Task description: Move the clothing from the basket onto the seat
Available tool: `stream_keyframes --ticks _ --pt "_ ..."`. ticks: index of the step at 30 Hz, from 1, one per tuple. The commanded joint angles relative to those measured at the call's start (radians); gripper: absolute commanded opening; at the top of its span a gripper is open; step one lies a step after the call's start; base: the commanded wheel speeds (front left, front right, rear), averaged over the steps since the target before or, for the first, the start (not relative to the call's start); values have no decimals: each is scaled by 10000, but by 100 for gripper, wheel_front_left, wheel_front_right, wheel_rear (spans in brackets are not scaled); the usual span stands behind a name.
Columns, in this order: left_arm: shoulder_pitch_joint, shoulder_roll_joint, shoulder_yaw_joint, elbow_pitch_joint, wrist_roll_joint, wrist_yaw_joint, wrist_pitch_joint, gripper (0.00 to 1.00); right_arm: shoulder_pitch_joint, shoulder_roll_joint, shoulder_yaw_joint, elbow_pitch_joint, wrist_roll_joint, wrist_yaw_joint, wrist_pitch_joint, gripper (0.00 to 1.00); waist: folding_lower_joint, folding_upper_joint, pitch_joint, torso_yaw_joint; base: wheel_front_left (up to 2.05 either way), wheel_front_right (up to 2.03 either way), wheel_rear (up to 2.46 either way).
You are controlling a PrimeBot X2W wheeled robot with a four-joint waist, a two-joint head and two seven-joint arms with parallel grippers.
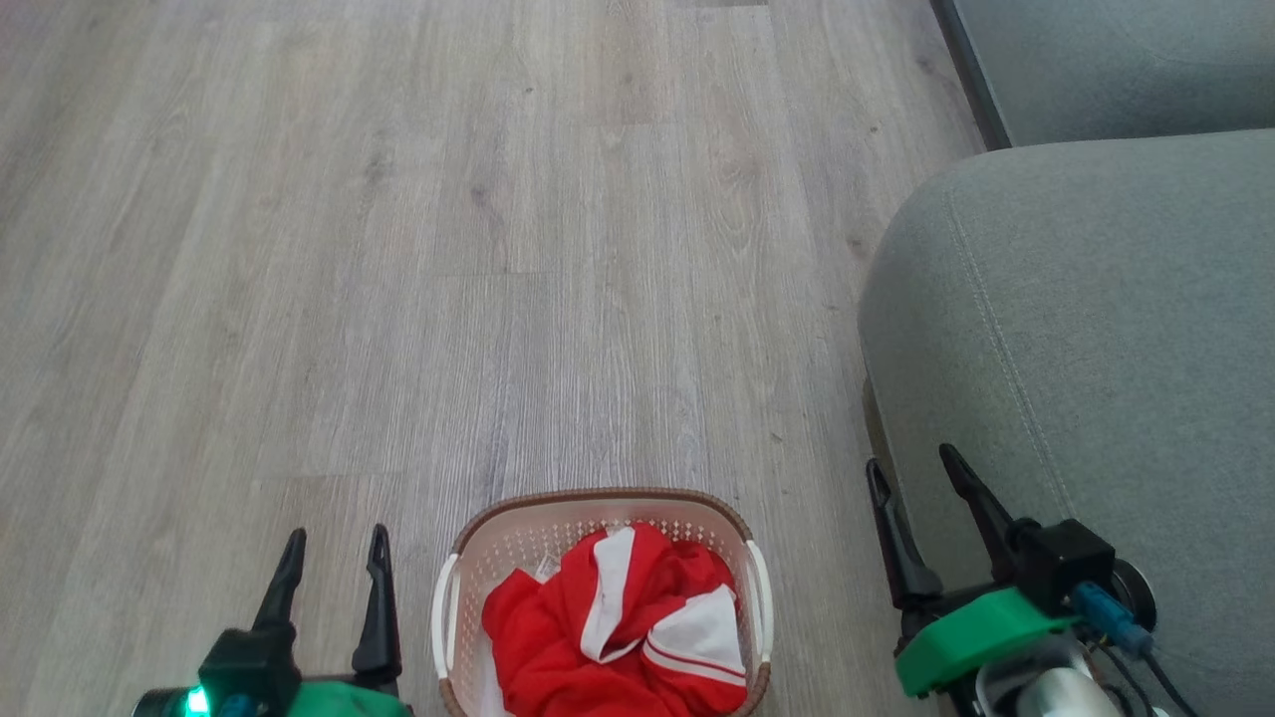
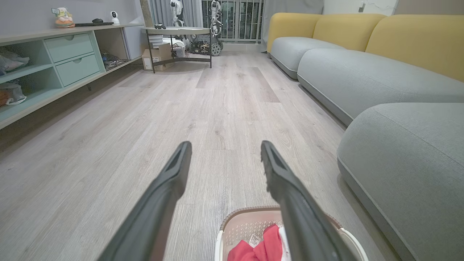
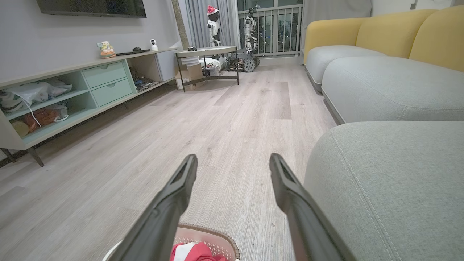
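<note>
**A:** Clothing (image 1: 618, 627) first: is either gripper holding any of it?

**B:** No. The left gripper (image 1: 337, 533) is hovering just left of the basket (image 1: 518, 543), its fingers standing well apart with nothing between them. The right gripper (image 1: 909, 458) is hanging on the other side, by the edge of the seat (image 1: 1076, 329), fingers spread about as wide and likewise gripping nothing.

**A:** And where is the clothing lying?

**B:** It is sitting bunched in the basket, red folds and white panels tangled together. The basket is resting on the floor (image 1: 498, 249), between the two grippers and near the seat's rounded corner.

**A:** So what are you worrying about?

**B:** Mostly the pinch. The fabric is looking thin and loose, so a shallow grip is likely to be taking one fold and letting the rest slide back. A deep one is risking the perforated wall. I am guessing the basket is light, so it could be coming up with the garment, or tipping.

**A:** Anything on the way across?

**B:** A trailing end may be snagging the rim (image 1: 598, 495) or a handle (image 1: 762, 607) and dragging the basket along the floor. The seat's edge is curving away too, so a piece let go near it may be slipping off. And the right gripper is working close to the seat, so a careless swing could be knocking into it.
</note>
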Motion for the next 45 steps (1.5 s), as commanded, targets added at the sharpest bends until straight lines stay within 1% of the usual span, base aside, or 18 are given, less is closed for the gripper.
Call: stream_keyframes --ticks 1,15,21,25,31,38,45 --pt "-273 -51 410 -280 6 -17 -124 100 -479 -106 199 -335 -37 -2 -109 100 0 0 4 -1 0 0 0" --pt "-290 -67 328 -220 -40 -71 -124 100 -471 -106 133 -356 -23 -2 -109 100 0 0 177 24 0 0 0" --pt "-464 -68 -101 -45 -132 -153 -124 100 -550 -106 -40 -538 -99 -2 -109 100 0 0 705 69 0 0 0" --pt "-975 -69 -478 328 17 -314 -124 100 -818 -106 -315 -745 -242 -2 -109 100 0 0 1509 58 0 0 0" --pt "-2372 -69 -1165 1488 108 -569 -124 100 -1419 -106 -916 -1199 -636 -2 -109 100 0 0 3071 19 0 0 0" --pt "-4548 -69 -1738 3655 301 -882 -124 100 -2483 -106 -1558 -2243 -969 -2 -109 100 0 0 5098 -228 0 0 0" --pt "-6391 -70 -2655 5428 12 -1081 -124 100 -3340 -106 -1852 -2857 -1056 -2 -109 100 0 0 6838 -461 0 0 0"
